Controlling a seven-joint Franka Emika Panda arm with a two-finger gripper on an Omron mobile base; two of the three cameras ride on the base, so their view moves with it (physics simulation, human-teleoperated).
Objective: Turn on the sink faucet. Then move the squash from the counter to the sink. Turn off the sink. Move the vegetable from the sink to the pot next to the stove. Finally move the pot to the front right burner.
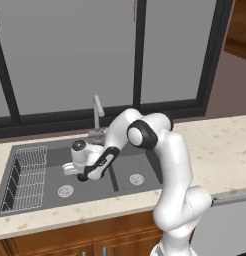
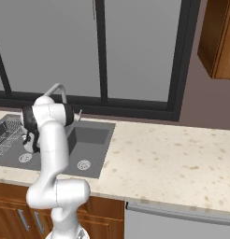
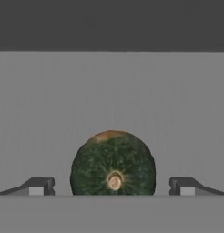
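Note:
The squash (image 3: 113, 164), a round dark green ball with a pale stem scar, rests on the dark grey floor of the sink (image 1: 140, 161). In the hand view my gripper (image 3: 111, 185) is open, one fingertip on each side of the squash with a clear gap on both sides. From the left base view the hand (image 1: 77, 162) is lowered into the left basin, in front of the sink faucet (image 1: 97, 112), and it hides the squash there. The slim grey faucet (image 2: 56, 89) rises behind the arm. The beige counter (image 1: 222, 150) surrounds the sink.
A wire rack (image 1: 27, 177) fills the left end of the left basin. Round silver drains (image 1: 65, 190) (image 1: 136, 179) sit in both basins. A divider wall runs between the basins just right of the hand. A window stands behind the faucet.

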